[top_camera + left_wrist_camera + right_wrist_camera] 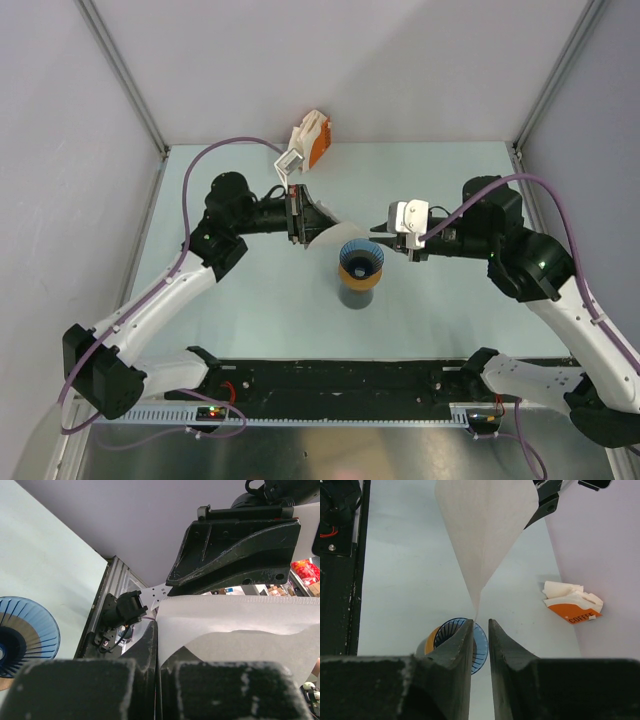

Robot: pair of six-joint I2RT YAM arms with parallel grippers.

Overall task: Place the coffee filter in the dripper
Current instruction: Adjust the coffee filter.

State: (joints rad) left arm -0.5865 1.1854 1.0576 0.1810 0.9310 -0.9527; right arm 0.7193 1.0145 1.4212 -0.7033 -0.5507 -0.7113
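My left gripper [303, 218] is shut on a white paper coffee filter [326, 240] and holds it in the air, just left of the dripper. In the left wrist view the filter [235, 625] is pinched at its edge between the jaws of the left gripper [158, 635]. The blue ribbed dripper [360, 260] sits on an orange ring on a dark grey cup [354, 296]. My right gripper [480, 622] is open by a narrow gap and empty. The filter's pointed tip [476, 611] hangs just ahead of its fingertips, above the dripper [482, 647].
An orange and white box of filters [310, 140] lies at the back edge of the table, also in the right wrist view [572, 607]. The black rail [350, 380] of the arm bases runs along the near edge. Grey walls enclose three sides.
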